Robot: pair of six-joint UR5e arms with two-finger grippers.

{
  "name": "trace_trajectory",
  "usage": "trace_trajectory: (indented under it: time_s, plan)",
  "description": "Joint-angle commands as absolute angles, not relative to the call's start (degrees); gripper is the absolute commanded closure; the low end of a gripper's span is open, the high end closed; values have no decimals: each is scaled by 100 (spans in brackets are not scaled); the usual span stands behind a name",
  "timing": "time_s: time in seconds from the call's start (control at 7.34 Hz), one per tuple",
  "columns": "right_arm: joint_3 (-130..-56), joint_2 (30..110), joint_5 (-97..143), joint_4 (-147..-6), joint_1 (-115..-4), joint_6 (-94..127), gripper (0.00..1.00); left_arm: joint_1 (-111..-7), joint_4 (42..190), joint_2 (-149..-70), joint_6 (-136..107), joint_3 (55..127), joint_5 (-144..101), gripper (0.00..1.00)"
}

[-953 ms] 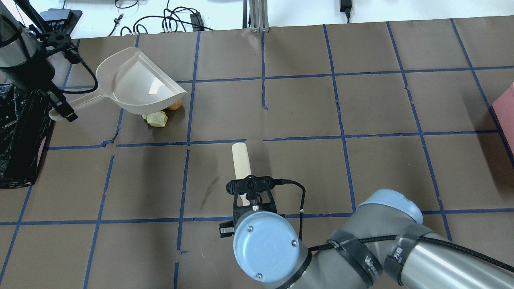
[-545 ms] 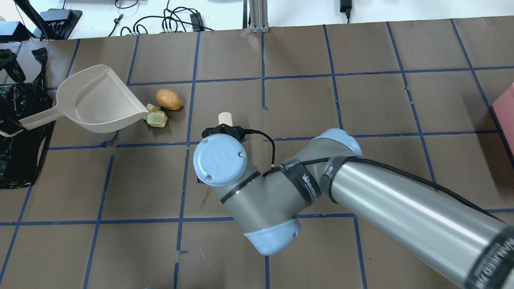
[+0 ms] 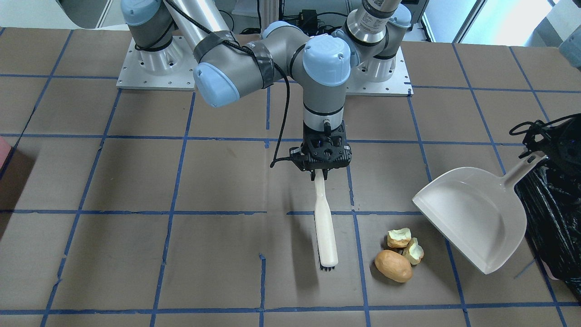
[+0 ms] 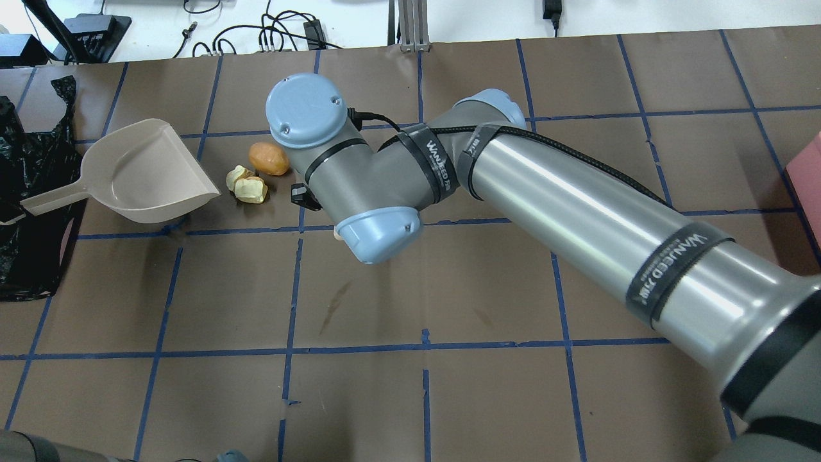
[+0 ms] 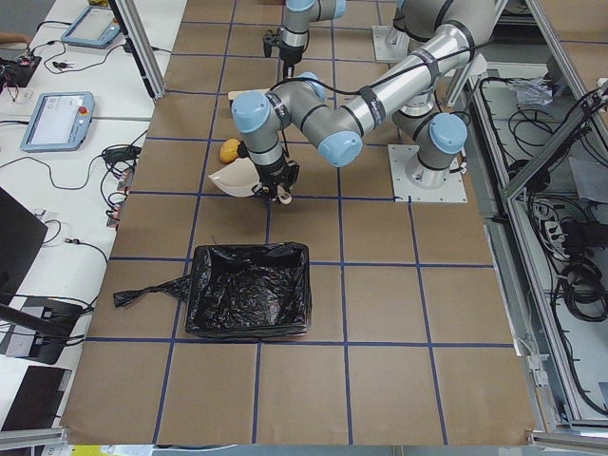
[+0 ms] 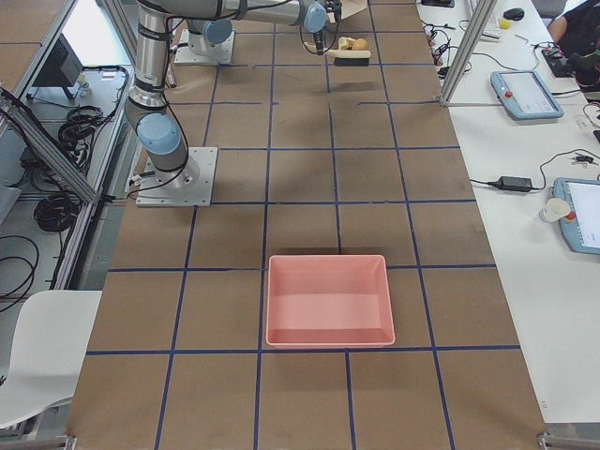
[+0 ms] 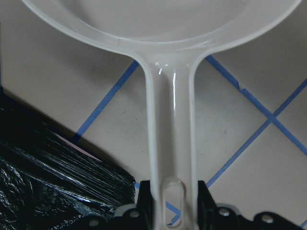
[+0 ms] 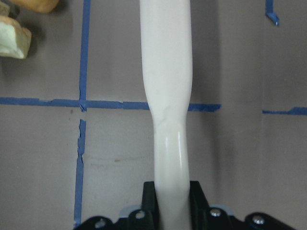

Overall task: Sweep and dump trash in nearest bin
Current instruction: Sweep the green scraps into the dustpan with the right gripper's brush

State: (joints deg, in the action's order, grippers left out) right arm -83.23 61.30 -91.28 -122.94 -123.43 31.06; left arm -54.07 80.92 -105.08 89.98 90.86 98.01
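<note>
right gripper [image 3: 320, 174] clamps long cream plastic brush [image 3: 327, 231], arrives: tan-and-yellow food scraps [image 3: 394, 265] now forward-left of its fingers | left gripper [image 7: 172, 201] pinches beige plastic dustpan [image 3: 472, 218], lowered opposite | sweep ready

The right arm [image 4: 385, 167] has swung forward over the tabletop [image 4: 449, 289], from the near edge to just beside the scraps [image 4: 253, 174]. It has carried the brush [image 3: 326, 227] along, and in the overhead view the wrist now hides it. The dustpan [image 4: 144, 173], before raised over the scraps, has come down to their left, with its lip apart from them.
</note>
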Motion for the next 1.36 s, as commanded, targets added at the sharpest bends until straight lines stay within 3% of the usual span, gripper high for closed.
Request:
trace_trajectory:
  time_s: [0.0, 0.41, 1.23]
  plan:
    - [-7597, 5601, -9053, -12234, -12217, 3103, 88, -5405, 7491, -10766, 9875, 9105, 9984, 100]
    - [-6761, 4845, -9053, -12243, -12225, 3155, 88, -5703, 6847, -11144, 10344, 9219, 9984, 100]
    - [-6663, 4562, -9053, -12304, -12585, 3321, 87, -5783, 6205, -11250, 9857, 9447, 10239, 100]
